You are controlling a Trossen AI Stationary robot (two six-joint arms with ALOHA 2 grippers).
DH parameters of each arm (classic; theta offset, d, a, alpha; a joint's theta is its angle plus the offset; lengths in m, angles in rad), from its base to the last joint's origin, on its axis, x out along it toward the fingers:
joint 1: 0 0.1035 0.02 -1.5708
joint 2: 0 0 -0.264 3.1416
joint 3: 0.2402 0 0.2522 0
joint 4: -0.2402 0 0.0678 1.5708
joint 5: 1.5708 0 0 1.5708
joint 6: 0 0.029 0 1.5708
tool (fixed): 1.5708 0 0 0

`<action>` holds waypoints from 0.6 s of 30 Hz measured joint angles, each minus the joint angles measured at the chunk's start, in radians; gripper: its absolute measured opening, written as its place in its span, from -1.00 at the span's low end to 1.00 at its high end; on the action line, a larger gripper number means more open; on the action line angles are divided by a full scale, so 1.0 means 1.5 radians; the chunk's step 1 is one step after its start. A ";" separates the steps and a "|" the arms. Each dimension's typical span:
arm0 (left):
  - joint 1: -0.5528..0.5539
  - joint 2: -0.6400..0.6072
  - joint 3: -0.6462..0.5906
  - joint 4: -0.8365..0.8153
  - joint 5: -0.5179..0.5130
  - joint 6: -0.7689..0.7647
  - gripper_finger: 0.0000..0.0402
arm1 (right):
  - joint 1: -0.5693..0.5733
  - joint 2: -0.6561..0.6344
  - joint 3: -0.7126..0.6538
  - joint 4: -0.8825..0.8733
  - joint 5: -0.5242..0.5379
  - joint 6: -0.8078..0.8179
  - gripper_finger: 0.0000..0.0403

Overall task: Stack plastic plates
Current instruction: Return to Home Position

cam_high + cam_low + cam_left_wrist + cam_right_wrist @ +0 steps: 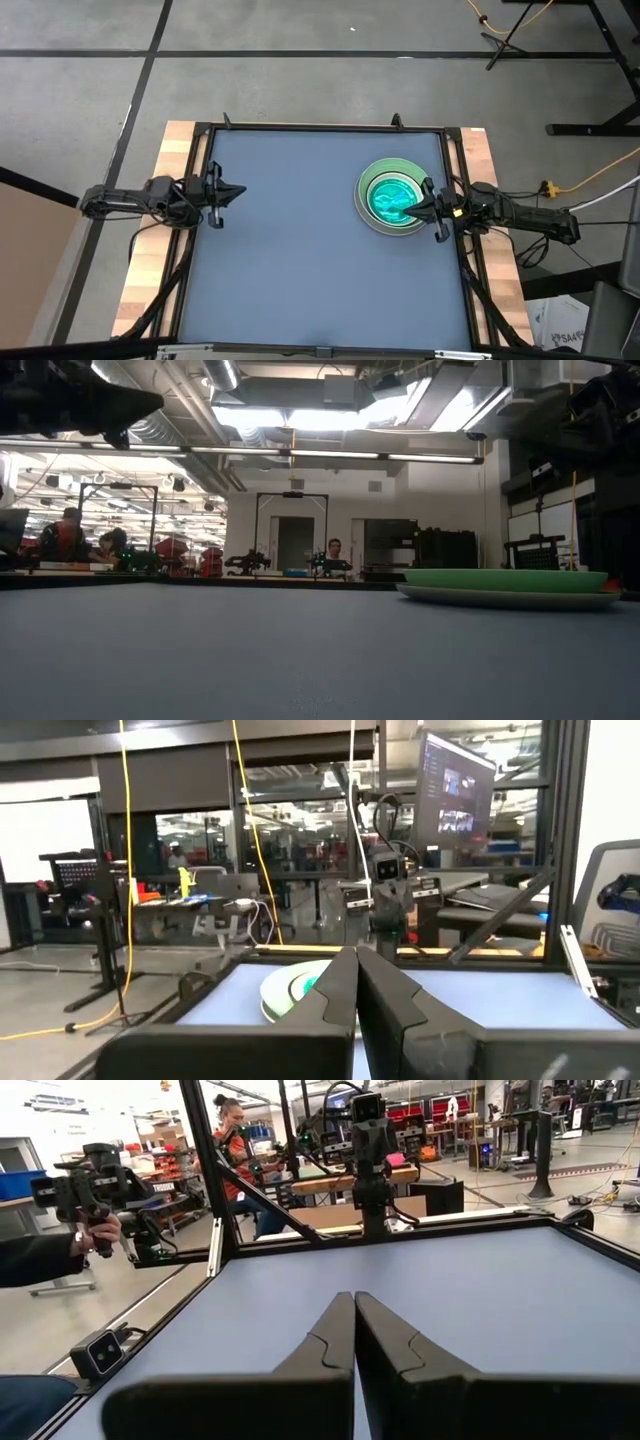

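Note:
The plastic plates stand in one stack on the blue table's right half: a grey plate at the bottom, a light green one on it, smaller translucent green and blue ones on top. The low view shows the stack from the side, resting flat. My right gripper is shut and hovers level over the stack's right edge. My left gripper is shut at the table's left edge, far from the plates. Both hold nothing.
A black frame rims the blue table top. In the right wrist view a person's hand holds a device beyond the table's left side. People sit in the room behind.

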 joint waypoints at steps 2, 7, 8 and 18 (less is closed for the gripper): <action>0.000 0.000 0.000 -0.006 -0.001 0.001 -1.00 | 0.000 0.000 0.000 0.000 0.000 0.000 -1.00; 0.000 0.000 -0.011 -0.014 0.000 0.000 -1.00 | 0.000 0.000 0.000 0.000 0.001 -0.004 -1.00; 0.000 0.000 -0.016 -0.012 -0.001 0.000 -1.00 | 0.000 0.000 0.000 0.001 0.001 -0.004 -1.00; 0.000 0.000 -0.041 -0.001 -0.004 -0.006 -1.00 | 0.000 0.000 -0.010 0.026 0.017 -0.016 -1.00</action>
